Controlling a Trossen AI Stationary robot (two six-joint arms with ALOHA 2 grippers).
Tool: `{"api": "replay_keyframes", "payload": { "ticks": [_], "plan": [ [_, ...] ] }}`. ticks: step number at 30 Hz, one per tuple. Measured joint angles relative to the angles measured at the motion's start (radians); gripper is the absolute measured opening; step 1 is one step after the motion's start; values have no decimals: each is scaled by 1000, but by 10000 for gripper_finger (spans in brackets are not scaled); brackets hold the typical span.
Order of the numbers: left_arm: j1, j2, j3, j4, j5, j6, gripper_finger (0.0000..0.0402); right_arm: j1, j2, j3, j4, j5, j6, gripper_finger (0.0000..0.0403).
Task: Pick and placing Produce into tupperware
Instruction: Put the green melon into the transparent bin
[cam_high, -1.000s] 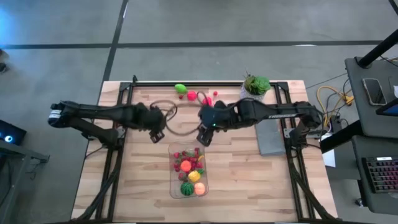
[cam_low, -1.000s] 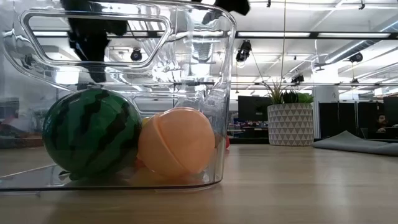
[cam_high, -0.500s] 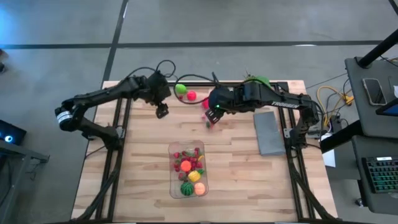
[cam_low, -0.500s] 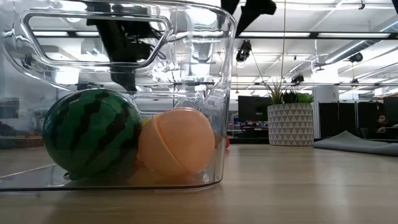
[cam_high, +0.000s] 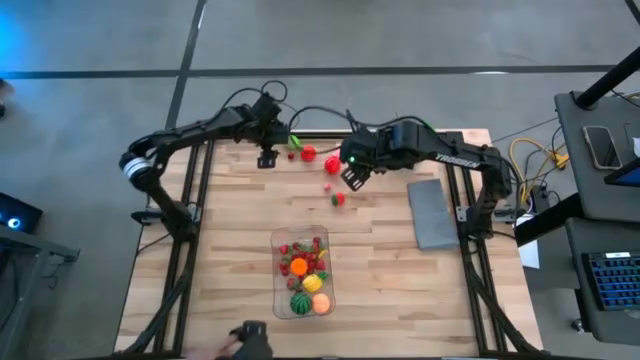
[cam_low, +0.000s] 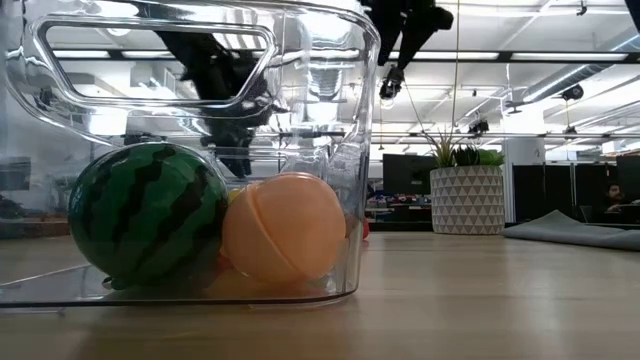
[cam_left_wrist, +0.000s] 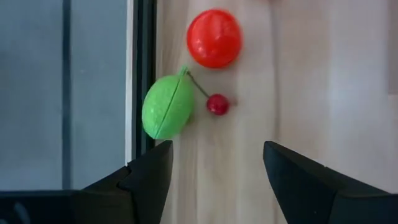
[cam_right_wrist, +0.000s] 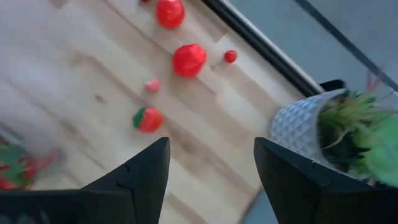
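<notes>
The clear tupperware (cam_high: 302, 273) stands in the near middle of the table, holding several produce pieces, among them a watermelon (cam_low: 147, 212) and an orange ball (cam_low: 284, 230). Loose produce lies near the far edge: a green piece (cam_left_wrist: 168, 107), a red round one (cam_left_wrist: 214, 37), a small cherry (cam_left_wrist: 217, 104) and a strawberry (cam_right_wrist: 148, 119). My left gripper (cam_high: 268, 157) hovers open just short of the green piece. My right gripper (cam_high: 352, 178) hangs open above the strawberry (cam_high: 338, 198), nothing between its fingers.
A potted plant (cam_right_wrist: 298, 134) stands at the far right and a flat grey slab (cam_high: 432, 213) lies on the right side. The black table frame (cam_left_wrist: 144, 62) runs right behind the green piece. Something dark (cam_high: 250, 340) shows at the near edge.
My left gripper has swung from the middle of the table, beside the tupperware's far end, toward the far edge and the green piece, rolling about as it went. My right gripper has drawn back from the tupperware's far end toward the far edge and tipped.
</notes>
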Motion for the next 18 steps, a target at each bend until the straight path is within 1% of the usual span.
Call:
{"api": "replay_keyframes", "payload": {
  "ticks": [4, 9, 12, 18],
  "plan": [
    [39, 92, 85, -2, 1, 68, 235, -51, -4, 2, -1, 0, -55, 225],
    [65, 187, 157, -5, -2, 129, 235, -85, -27, 2, -23, -1, -63, 224],
    [73, 226, 177, -13, 0, 136, 235, -96, -44, 2, -24, -1, -70, 224],
    [74, 266, 168, -24, 0, 199, 235, -111, -78, 1, -21, 0, -86, 224]
  ]
}}
